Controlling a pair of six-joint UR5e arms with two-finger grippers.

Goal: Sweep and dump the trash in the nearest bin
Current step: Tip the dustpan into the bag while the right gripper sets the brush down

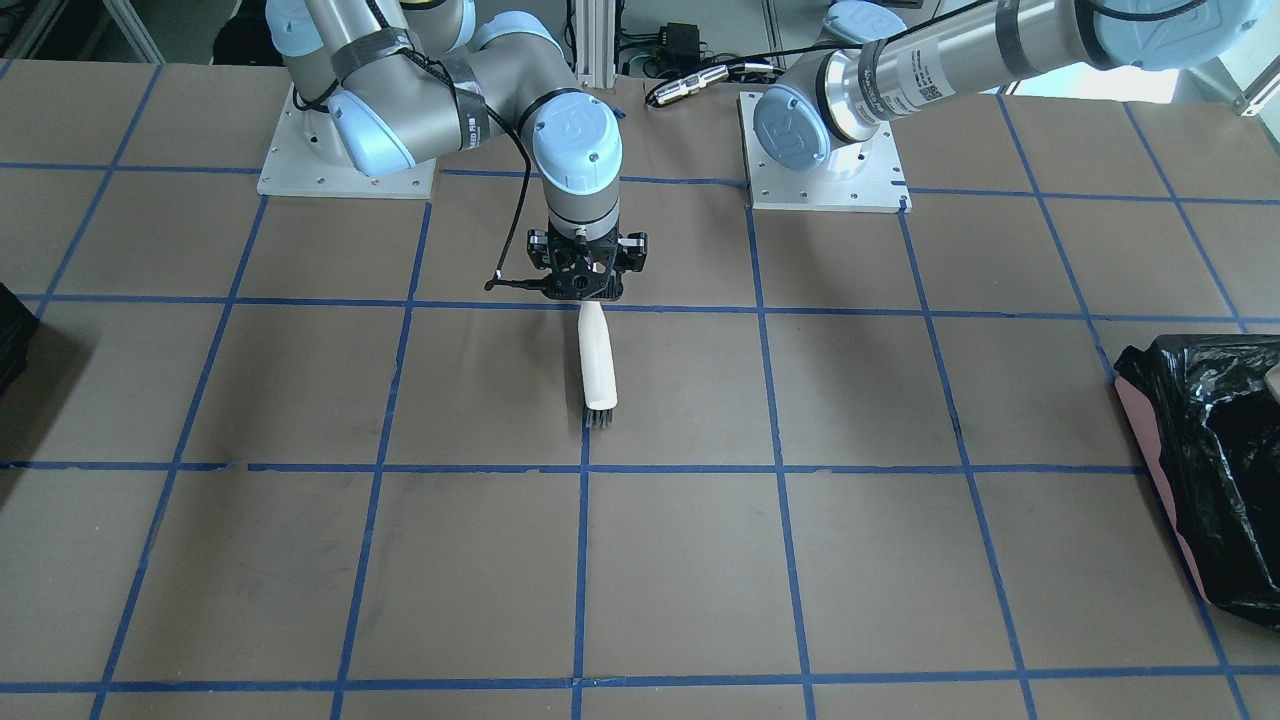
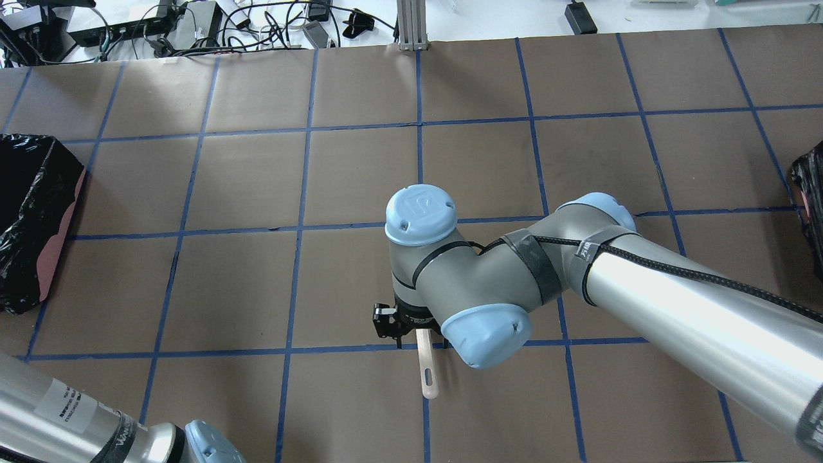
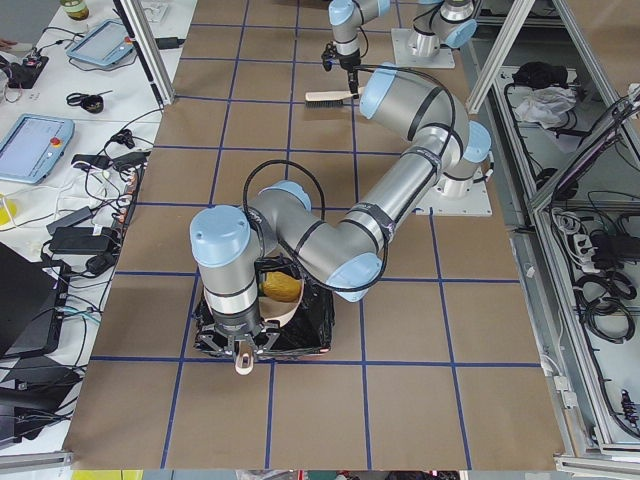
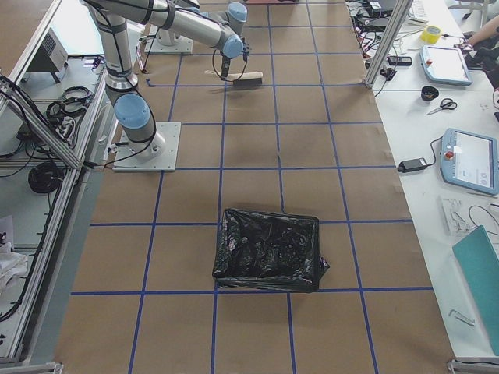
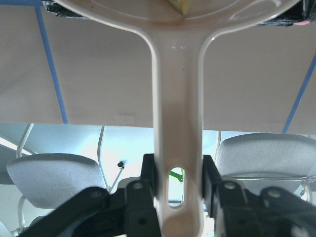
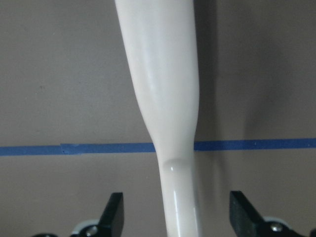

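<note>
The bench was covered in brown paper marked into squares with blue tape, with cables and power supplies along its far edge.

Markings: each pale blue joint cap carried a moulded logo. A white label was fixed to the left arm's tube, and its print was too small to read. No other writing was legible.

Left end effector: the fingers were clamped on both sides of the dustpan handle, at the slotted end. In the exterior left view this arm held the pan over the bin, a black-bagged container standing on the bench on the robot's left.

Right end effector: the fingers stood wide apart, one on each side of the brush handle, with a clear gap on both sides and no contact. The brush lay flat on the bench near the centre, across a blue tape line. Its bristles pointed away from the robot's base.

Trash: one brown-yellow lump showed at the pan, above the open bag. It lay in the pan. In the left wrist-mounted view, a small yellow tip showed inside the pan at the top edge.
</note>
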